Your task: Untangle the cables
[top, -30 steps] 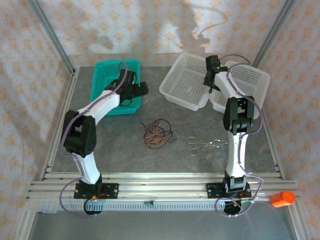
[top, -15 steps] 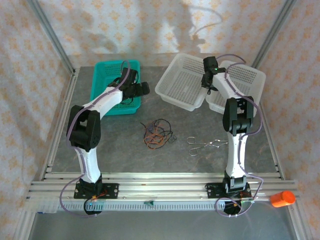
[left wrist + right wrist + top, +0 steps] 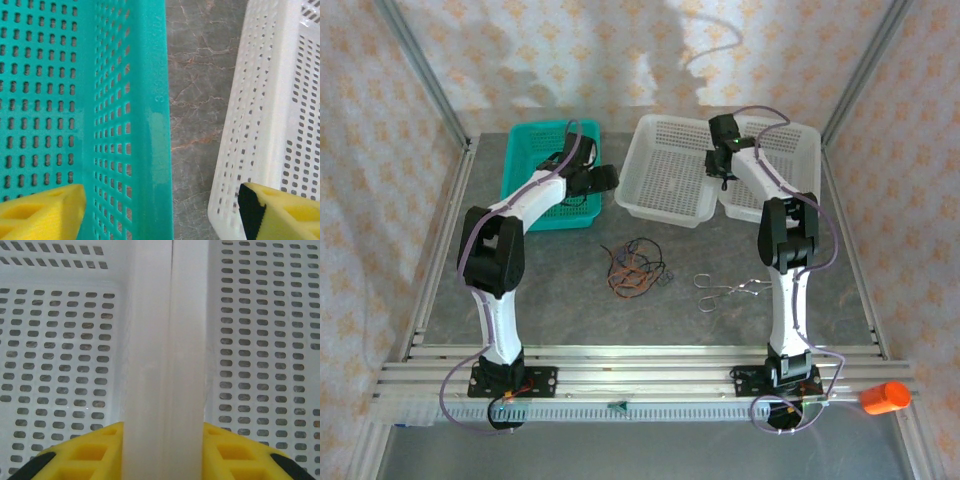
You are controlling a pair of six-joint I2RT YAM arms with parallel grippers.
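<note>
The cables (image 3: 636, 268) lie in a loose tangle of black and orange-red wires on the grey table, mid-way between the arms, with no gripper touching them. Far behind them my left gripper (image 3: 605, 180) (image 3: 160, 215) stands open. Its yellow fingers (image 3: 42, 215) straddle the right wall of the teal basket (image 3: 155, 125), and nothing is between them but that wall and bare table. My right gripper (image 3: 722, 165) (image 3: 162, 440) is shut on the two touching rims (image 3: 162, 340) of the white baskets, one yellow finger pressed against each side.
The teal basket (image 3: 525, 190) sits at the back left. Two white baskets (image 3: 650, 205) (image 3: 790, 210) stand side by side at the back right. A silver wire clip (image 3: 730, 291) lies right of the cables. An orange object (image 3: 885, 397) rests on the near rail.
The right gripper has closed onto the white baskets' rims and swung left. The baskets shifted left with it and now stand straighter. The left gripper narrowed slightly.
</note>
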